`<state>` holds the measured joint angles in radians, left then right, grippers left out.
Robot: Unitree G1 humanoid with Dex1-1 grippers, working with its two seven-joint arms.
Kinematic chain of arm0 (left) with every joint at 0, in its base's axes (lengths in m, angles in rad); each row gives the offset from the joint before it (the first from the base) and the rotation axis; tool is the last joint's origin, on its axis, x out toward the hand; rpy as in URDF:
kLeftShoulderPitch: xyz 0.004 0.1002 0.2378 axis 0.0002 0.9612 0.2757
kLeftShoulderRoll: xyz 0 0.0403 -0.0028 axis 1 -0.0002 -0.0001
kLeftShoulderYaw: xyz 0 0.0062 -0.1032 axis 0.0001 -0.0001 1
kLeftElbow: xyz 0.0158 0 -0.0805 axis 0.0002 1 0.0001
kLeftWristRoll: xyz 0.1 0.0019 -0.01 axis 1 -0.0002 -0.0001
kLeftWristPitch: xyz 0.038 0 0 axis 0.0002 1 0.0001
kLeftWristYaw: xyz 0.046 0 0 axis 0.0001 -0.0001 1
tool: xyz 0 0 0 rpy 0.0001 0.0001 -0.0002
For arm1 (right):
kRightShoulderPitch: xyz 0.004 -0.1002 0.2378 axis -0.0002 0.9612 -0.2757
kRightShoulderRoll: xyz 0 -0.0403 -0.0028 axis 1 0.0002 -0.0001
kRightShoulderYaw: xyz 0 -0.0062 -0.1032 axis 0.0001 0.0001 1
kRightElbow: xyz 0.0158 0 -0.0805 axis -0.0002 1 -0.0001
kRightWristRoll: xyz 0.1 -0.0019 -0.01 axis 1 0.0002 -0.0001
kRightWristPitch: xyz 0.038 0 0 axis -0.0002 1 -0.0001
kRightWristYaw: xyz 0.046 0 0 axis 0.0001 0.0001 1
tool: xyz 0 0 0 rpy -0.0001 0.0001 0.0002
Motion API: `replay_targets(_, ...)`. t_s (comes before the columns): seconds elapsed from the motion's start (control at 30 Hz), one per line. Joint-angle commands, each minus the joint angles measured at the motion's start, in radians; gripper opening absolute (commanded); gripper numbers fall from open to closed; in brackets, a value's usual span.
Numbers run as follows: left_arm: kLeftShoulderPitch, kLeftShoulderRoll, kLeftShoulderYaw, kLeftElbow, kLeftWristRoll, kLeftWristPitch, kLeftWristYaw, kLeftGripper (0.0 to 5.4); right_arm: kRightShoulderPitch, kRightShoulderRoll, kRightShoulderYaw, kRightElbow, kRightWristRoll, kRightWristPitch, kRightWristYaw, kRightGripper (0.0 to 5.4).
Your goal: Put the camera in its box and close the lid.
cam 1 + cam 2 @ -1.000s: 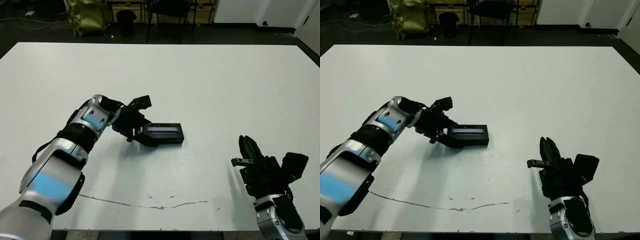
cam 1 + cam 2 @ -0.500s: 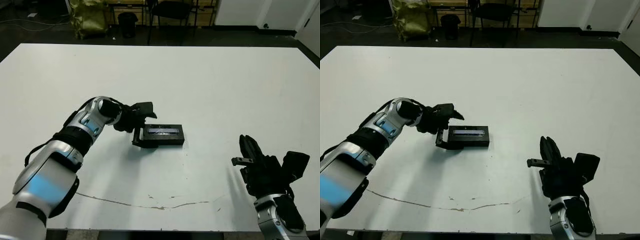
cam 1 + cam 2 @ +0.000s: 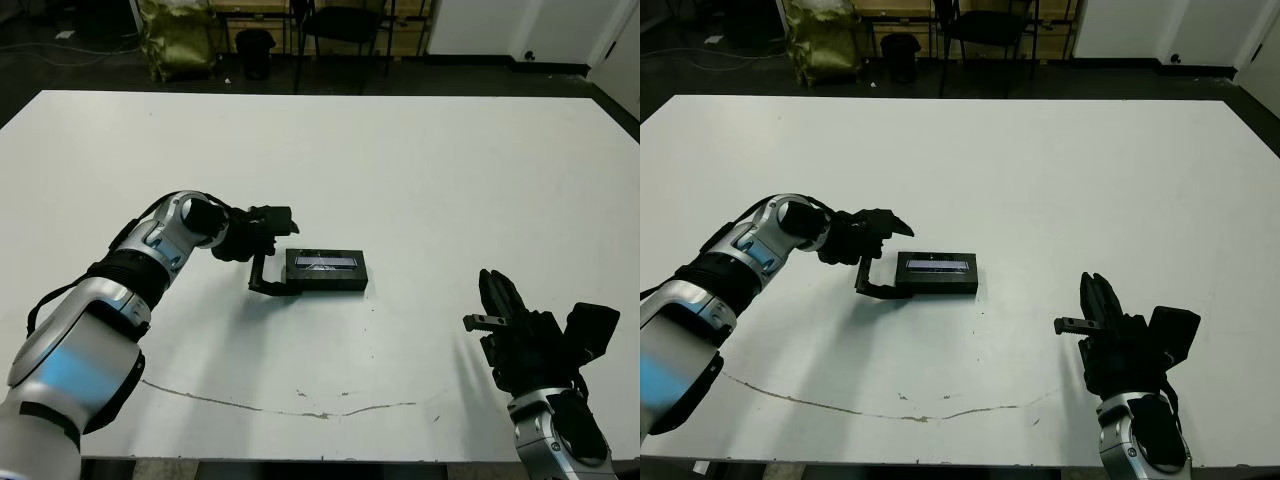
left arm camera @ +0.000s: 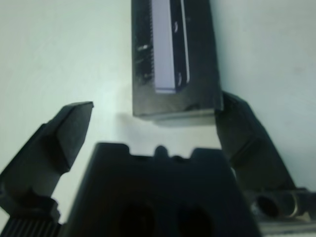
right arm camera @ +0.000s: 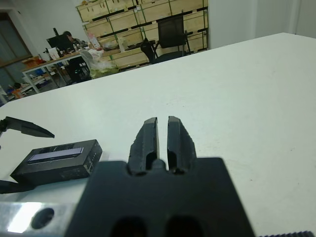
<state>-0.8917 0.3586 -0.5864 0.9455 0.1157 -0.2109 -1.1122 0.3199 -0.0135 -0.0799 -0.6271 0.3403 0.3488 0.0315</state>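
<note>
Lid [image 3: 327, 263] seated on box [image 3: 330, 283]. Left gripper [image 3: 274, 250] released beside box end. Right gripper [image 5: 162, 136] clenched, empty.

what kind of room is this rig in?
Probably a lab or workshop with storage. The right wrist view shows shelving stacked with wooden crates, an office chair and a desk with a monitor where a person sits. The head views show a dark floor beyond the white table.
</note>
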Motion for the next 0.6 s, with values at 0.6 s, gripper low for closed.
replay_targets(0.6, 0.486, 0.507, 0.056, -0.374, 0.059, 0.267, -0.070, 5.39, 0.004, -0.004, -0.002, 0.018, -0.011, -0.003, -0.005, 0.00)
